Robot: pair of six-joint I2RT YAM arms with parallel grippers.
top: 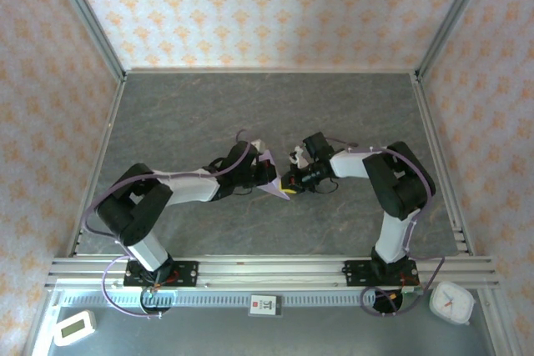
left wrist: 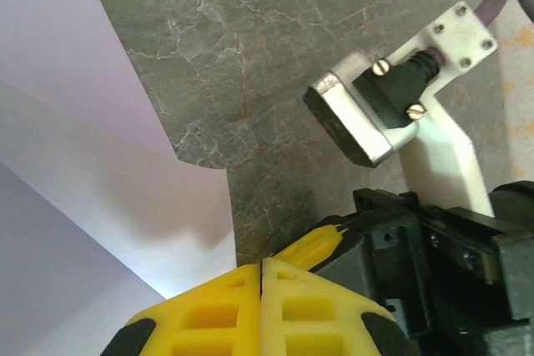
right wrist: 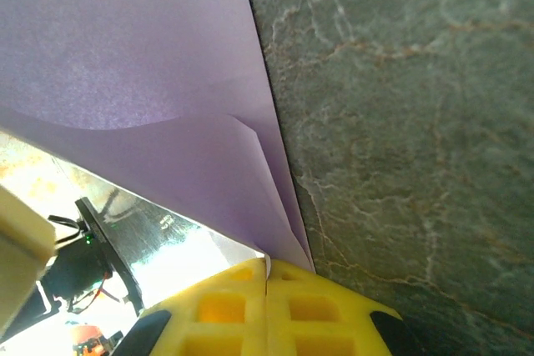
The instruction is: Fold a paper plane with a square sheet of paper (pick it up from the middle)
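The lavender sheet of paper, folded into layers, rests on the middle of the table between my two grippers. My right gripper is shut on it: in the right wrist view the folded layers run down into the seam of the yellow jaws. My left gripper comes in from the left. Its yellow jaws are pressed together, and the paper reaches their tip from the left side. One of the right gripper's yellow fingers sits just beside them.
The grey marbled table is walled by patterned panels and an aluminium frame. A white timer and a small clock lie by the near rail. The right arm's wrist camera bracket hangs close to my left gripper.
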